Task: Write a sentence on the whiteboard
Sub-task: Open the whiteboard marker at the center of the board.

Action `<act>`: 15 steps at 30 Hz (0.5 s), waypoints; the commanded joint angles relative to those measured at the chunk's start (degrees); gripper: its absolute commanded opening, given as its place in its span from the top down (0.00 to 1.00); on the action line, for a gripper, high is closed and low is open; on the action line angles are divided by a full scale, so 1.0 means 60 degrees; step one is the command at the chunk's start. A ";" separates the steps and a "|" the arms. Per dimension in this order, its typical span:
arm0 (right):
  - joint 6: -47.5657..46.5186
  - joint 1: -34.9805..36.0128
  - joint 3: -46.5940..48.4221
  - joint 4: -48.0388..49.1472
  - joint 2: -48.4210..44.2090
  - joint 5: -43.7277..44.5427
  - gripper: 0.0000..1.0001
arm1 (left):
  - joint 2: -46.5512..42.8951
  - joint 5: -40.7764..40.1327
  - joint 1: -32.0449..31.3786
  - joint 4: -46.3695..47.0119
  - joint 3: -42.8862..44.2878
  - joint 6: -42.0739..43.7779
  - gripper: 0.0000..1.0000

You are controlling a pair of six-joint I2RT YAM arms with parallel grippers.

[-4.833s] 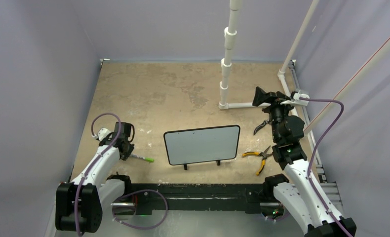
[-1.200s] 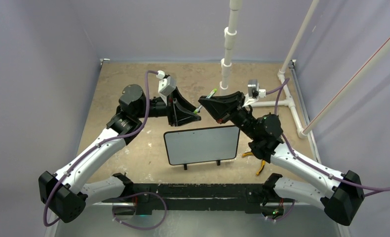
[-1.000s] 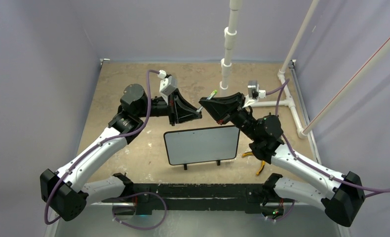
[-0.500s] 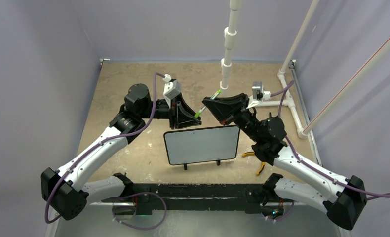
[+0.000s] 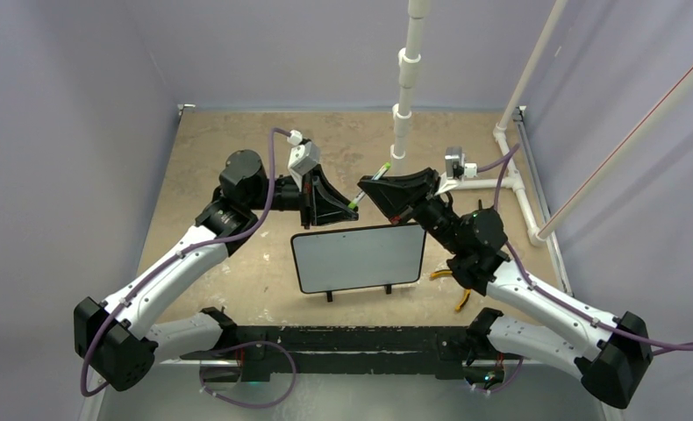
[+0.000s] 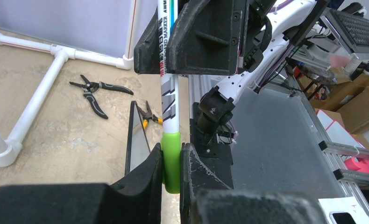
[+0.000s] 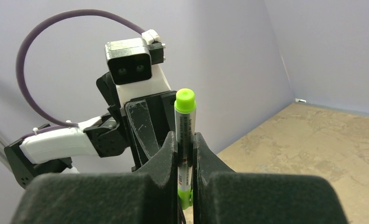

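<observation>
Above the counter (image 5: 238, 158) near the whiteboard (image 5: 359, 257), we see the left pincer (image 6: 172, 154) clamped on the green cap (image 6: 172, 163) of a marker (image 6: 168, 100) while the right pincer (image 7: 184, 140) grips its barrel.

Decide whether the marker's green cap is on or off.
On. The cap sits flush on the marker barrel, pinched in the left gripper's jaws; the right gripper clamps the barrel.

White arm links (image 5: 163, 285), black joints (image 5: 240, 168), purple cables (image 7: 80, 12), black wedge fingers (image 6: 145, 179), white wrist camera (image 7: 135, 70)
</observation>
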 commanded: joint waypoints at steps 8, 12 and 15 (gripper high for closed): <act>-0.1238 -0.0015 0.1274 -0.3317 -0.0431 0.0176 0.22 | -0.0386 -0.0051 -0.0032 -0.1659 0.0266 0.1630 1.00; -0.2248 -0.0031 0.3048 -0.6446 -0.0435 0.0448 0.06 | -0.0510 0.0029 -0.0026 -0.3308 0.0592 0.2512 1.00; -0.2684 -0.0045 0.4409 -0.8608 -0.0199 0.0205 0.04 | -0.0465 0.0269 -0.0042 -0.3701 0.0638 0.2826 1.00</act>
